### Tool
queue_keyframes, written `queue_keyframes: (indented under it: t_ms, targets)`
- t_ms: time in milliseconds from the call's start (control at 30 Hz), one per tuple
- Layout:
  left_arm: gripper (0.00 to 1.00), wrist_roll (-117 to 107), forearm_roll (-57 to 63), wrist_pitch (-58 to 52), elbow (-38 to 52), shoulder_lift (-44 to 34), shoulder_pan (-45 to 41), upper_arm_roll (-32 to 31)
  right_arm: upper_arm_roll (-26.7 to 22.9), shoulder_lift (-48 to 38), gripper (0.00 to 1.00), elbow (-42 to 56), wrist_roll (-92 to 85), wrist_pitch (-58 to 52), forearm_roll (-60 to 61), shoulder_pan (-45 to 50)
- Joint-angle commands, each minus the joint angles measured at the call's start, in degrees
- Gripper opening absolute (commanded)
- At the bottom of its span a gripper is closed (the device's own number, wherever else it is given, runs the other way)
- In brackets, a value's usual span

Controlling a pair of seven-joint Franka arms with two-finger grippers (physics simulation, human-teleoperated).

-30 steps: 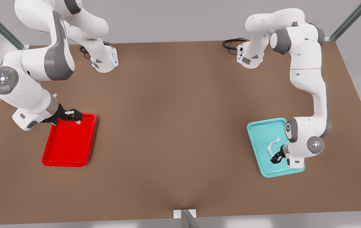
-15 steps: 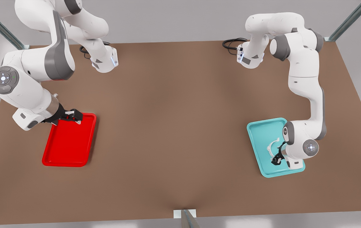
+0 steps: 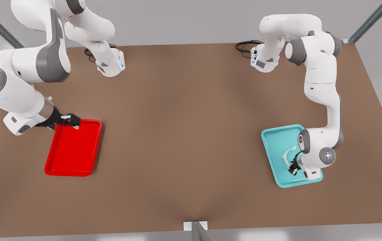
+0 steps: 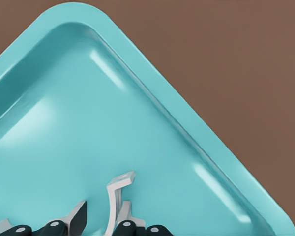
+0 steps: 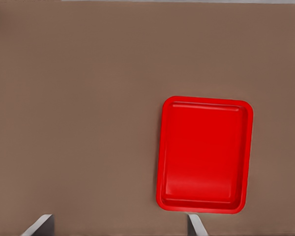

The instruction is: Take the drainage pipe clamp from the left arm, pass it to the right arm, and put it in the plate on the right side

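The drainage pipe clamp (image 3: pixel 288 155), a thin white half-ring, lies in a teal tray (image 3: pixel 275 138) at the front view's right. My left gripper (image 3: pixel 292 169) is down over one end of it. In the left wrist view the clamp (image 4: pixel 115 192) runs between the fingers (image 4: pixel 77 217), close beside one and apart from the other, so my left gripper (image 4: pixel 101 220) is open. The red plate (image 3: pixel 72 152) lies at the front view's left. My right gripper (image 3: pixel 71 121) hovers open above its far rim. From that wrist, the plate (image 5: pixel 204 152) lies below with nothing in it.
Both trays lie on a brown table (image 3: pixel 184 117). The two arm bases (image 3: pixel 110 65) stand at its far edge, with black cables (image 3: pixel 244 45) beside them. A metal post (image 3: pixel 197 231) stands at the middle of the near edge.
The right arm has drawn back toward the front view's left, its gripper now at the plate's far corner. The left arm has settled slightly lower over the clamp.
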Motion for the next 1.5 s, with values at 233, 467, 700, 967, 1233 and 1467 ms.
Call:
queue_keyframes:
  t_ms: [233, 467, 700, 967, 1233, 1467]
  targets:
    - [0.27, -2.6, -0.4, 0.3, 0.0, 0.2, 0.0, 0.0, 0.4, 0.2, 1.00, -0.1, -5.4, -0.9, 0.3, -1.8]
    - [0.21, -0.6, -0.6, -0.2, 0.6, -0.3, 0.4, 0.0, 0.5, 0.2, 1.00, -0.1, -5.5, -0.9, 0.4, -1.6]
    - [0.21, -22.1, -7.6, -20.5, 8.1, -5.0, -1.0, -3.0, 0.5, 0.2, 1.00, -0.2, -5.5, -1.0, 0.4, -1.4]
    - [0.21, -93.4, -10.8, -10.3, 11.2, -6.5, -8.8, -20.2, 0.6, 0.1, 1.00, -0.2, -5.4, -1.1, 0.4, -1.2]
    - [0.21, -140.9, -10.3, 14.5, 12.8, -6.0, -22.7, -16.9, 0.6, 0.2, 1.00, -0.3, -5.5, -1.1, 0.4, -1.5]
    - [0.21, -162.1, -10.5, 26.8, 14.7, -4.4, -33.1, -10.4, 1.0, 0.5, 1.00, 0.3, -5.2, -0.5, 0.6, 0.8]
